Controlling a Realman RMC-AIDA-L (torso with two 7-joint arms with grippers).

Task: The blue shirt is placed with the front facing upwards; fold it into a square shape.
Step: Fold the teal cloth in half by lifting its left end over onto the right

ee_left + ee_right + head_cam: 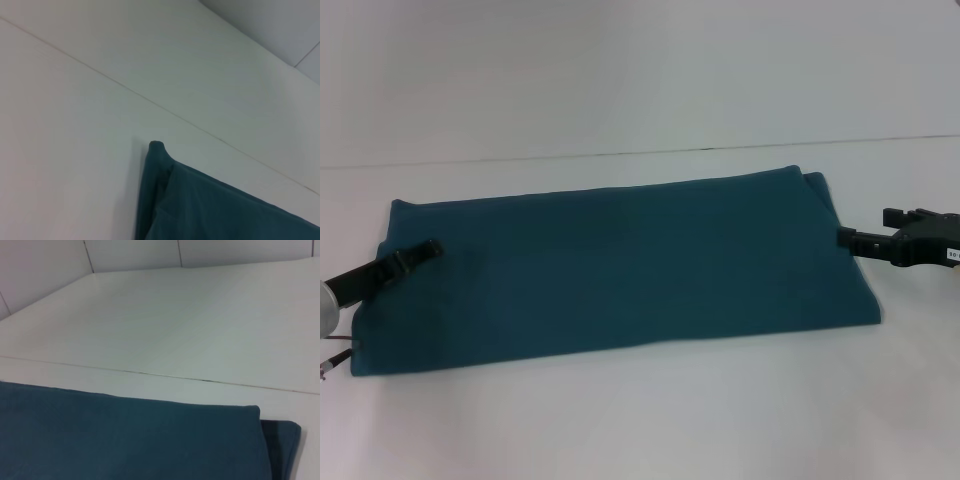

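The blue shirt [620, 265] lies on the white table as a long, plain teal rectangle, folded lengthwise, with no lettering showing. My left gripper [428, 249] sits low over the shirt's left end, just inside its edge. At the shirt's right edge is my right gripper [850, 238], its tip at the fabric's border. A folded corner of the shirt [210, 205] shows in the left wrist view. In the right wrist view the shirt [125, 435] has a doubled layer at its end. Neither wrist view shows fingers.
The white table [640, 410] runs all around the shirt. A thin seam line [620, 155] crosses the table behind the shirt. A wall rises beyond the table's far edge [135, 255].
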